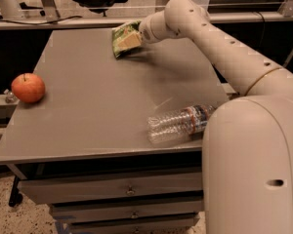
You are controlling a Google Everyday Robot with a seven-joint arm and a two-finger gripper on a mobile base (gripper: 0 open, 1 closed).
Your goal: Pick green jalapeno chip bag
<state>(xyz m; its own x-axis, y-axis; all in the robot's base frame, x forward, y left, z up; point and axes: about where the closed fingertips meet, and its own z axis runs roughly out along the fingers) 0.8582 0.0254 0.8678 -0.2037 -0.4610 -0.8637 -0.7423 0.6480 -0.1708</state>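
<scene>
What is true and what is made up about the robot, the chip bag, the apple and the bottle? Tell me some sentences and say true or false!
1. The tool is closing on the green jalapeno chip bag near the far edge of the table. True.
2. The apple sits right beside the water bottle. False: the apple is alone at the table's left edge in the picture, and the bottle is at the near right corner.
3. The water bottle is standing up. False: it lies on its side.
4. There are drawers under the table. True.
</scene>
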